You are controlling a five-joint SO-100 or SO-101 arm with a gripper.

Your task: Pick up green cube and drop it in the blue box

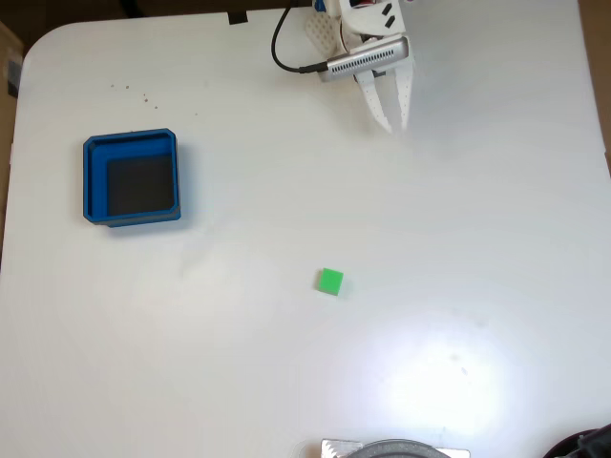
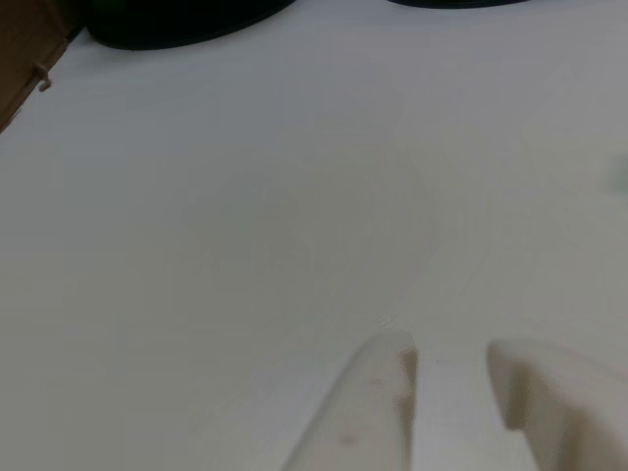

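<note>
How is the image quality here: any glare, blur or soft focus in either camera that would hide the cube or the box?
Fixed view: sharp overall; a bright glare patch on the white table sits below and right of the green cube, which stays crisp, as does the blue box. Other view: soft and hazy, low contrast; the gripper fingertips are blurred at the bottom edge, slightly apart.

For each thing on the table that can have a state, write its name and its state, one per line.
green cube: lying free on the table, nothing touching it.
blue box: upright, open on top, nothing inside.
gripper: slightly open, fingers holding nothing, well away from the cube.
table: white, with a few dark specks near the box.
</note>
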